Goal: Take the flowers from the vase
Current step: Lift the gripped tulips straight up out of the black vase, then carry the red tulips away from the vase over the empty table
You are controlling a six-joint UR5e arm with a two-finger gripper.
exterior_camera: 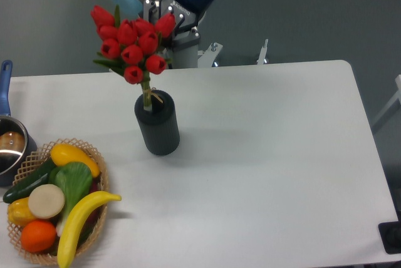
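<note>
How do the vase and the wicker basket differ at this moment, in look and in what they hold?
The vase is a dark, upright cylinder; the basket is pale woven wicker, low and wide. The vase holds only the stem ends of the flowers, gripped by the gripper; the basket is heaped with fruit and vegetables. Both stand on the white table.
</note>
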